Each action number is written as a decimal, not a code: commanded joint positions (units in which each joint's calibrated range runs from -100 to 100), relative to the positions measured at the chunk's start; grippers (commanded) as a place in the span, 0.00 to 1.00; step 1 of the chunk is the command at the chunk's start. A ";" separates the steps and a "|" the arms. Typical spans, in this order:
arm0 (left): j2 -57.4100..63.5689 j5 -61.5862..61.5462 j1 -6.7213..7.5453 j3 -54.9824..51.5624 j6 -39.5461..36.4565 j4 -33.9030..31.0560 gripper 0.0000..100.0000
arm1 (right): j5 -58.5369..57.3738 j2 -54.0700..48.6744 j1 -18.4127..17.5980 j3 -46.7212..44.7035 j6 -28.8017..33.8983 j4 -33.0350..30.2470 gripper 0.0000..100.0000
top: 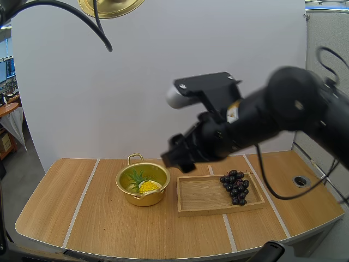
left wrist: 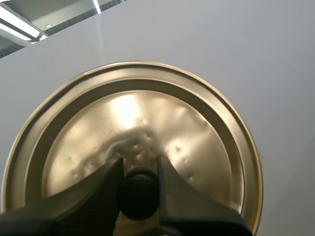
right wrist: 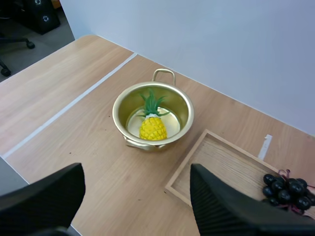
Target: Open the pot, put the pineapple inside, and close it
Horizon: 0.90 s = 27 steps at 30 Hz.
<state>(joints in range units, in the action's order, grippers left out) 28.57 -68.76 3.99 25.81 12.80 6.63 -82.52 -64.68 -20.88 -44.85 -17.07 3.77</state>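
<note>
A gold pot [top: 143,184] [right wrist: 153,113] stands uncovered on the table with a yellow pineapple [top: 148,186] [right wrist: 152,127] lying inside it. High over the table hangs the gold lid [top: 110,7] [left wrist: 133,142]; my left gripper [left wrist: 139,186] is shut on its black knob [left wrist: 140,193]. My right gripper [top: 175,155] [right wrist: 135,194] is raised above the table between the pot and the wooden tray [top: 202,197], fingers [right wrist: 44,196] wide apart and holding nothing.
The wooden tray [right wrist: 224,164] lies right of the pot with a bunch of dark grapes [top: 235,186] [right wrist: 288,189] at its right end. A round hole [top: 300,180] sits in the tabletop at the far right. Bare wood stretches left of the pot.
</note>
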 commanded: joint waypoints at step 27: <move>0.29 1.86 -0.05 0.27 -0.25 -0.21 0.00 | -8.54 -9.65 -0.05 -3.04 2.57 0.61 0.00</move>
<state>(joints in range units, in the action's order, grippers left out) 28.57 -68.76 3.99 25.81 12.80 6.63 -91.12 -73.71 -20.88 -47.67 -14.47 4.28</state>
